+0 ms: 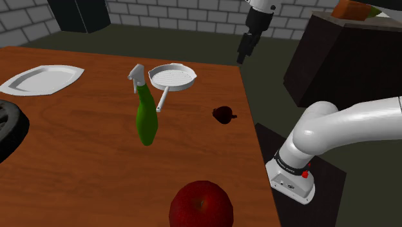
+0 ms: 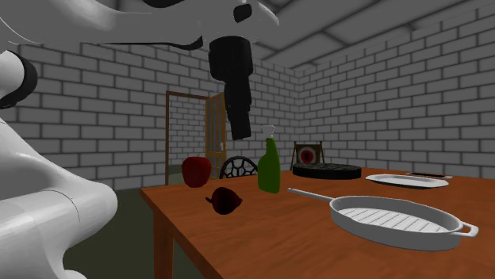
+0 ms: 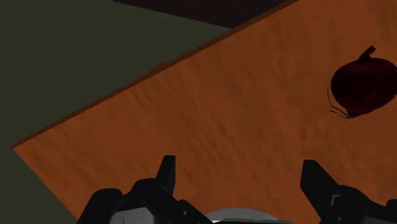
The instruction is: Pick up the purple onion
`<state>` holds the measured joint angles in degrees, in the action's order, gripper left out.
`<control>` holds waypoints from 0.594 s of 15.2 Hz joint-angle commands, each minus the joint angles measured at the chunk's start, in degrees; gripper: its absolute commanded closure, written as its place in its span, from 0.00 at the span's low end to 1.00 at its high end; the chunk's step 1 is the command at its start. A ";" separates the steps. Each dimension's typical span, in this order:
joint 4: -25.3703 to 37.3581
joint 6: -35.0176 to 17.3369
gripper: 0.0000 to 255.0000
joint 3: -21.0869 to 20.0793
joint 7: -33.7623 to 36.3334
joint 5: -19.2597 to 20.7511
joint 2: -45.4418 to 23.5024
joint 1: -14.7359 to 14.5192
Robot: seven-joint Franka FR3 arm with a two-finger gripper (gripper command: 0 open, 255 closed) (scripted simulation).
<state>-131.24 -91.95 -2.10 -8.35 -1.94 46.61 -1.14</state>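
Observation:
The purple onion is a small dark maroon bulb lying on the wooden table, close to the edge on the shoulder view's right. It also lies near the table's back right corner. My black gripper hangs high over that table edge, farther back than the onion and well above it. In the wrist view the gripper is open with bare table between its fingers. The onion sits out past the right finger, not between the two.
A green spray bottle stands mid-table beside a white grill pan. A white plate lies at the far left, a dark round object at the left edge, and a red apple in front. The stand is beside the table.

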 commanded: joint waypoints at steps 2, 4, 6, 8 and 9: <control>-1.44 -0.27 0.00 -1.16 1.75 -0.74 0.88 -0.09; -4.12 -0.81 0.00 -3.55 5.25 -2.37 2.46 -0.33; -6.51 -1.39 0.00 -6.05 8.78 -4.20 3.76 -0.68; -8.62 -2.04 0.00 -8.65 12.36 -6.18 4.78 -1.14; -9.57 -2.39 0.00 -9.97 14.17 -7.22 5.16 -1.41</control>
<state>-139.44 -94.41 -10.86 3.90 -8.11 50.57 -2.26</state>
